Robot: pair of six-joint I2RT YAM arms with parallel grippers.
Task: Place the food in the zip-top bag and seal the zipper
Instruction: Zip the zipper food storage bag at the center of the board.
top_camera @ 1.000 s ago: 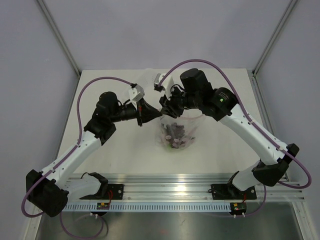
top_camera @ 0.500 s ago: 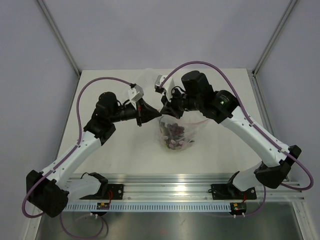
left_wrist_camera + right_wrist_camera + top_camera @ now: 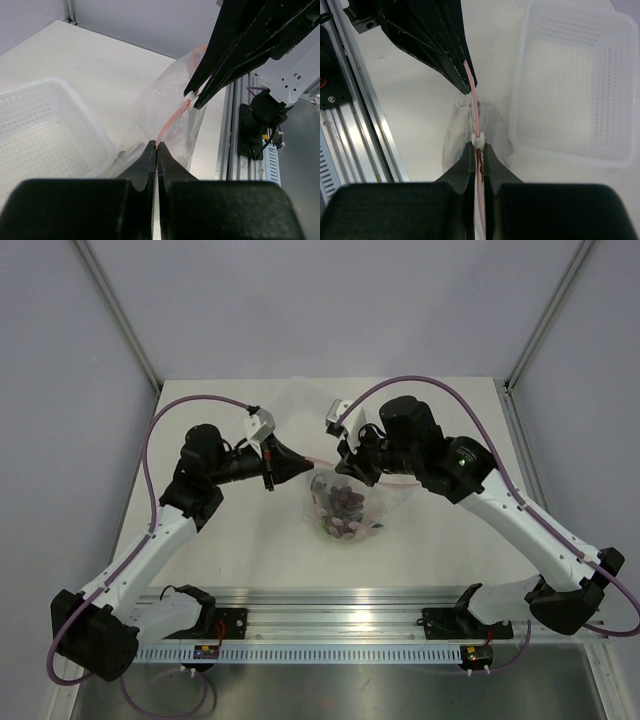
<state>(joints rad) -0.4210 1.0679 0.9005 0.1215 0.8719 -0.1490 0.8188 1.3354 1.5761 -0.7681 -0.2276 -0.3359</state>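
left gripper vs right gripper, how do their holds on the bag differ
The left gripper pinches the bare pink zipper near its end; the right gripper pinches it right at the whitish tab. In the top view the left gripper reaches in from the left of the zip-top bag, the right gripper from the right. Both have their fingers shut on the same strip, which runs between them.

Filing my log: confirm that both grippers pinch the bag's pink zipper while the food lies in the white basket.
Wrong on the food: it lies inside the bag, per the top view; the white basket shows none. The left gripper and right gripper do pinch the pink zipper.
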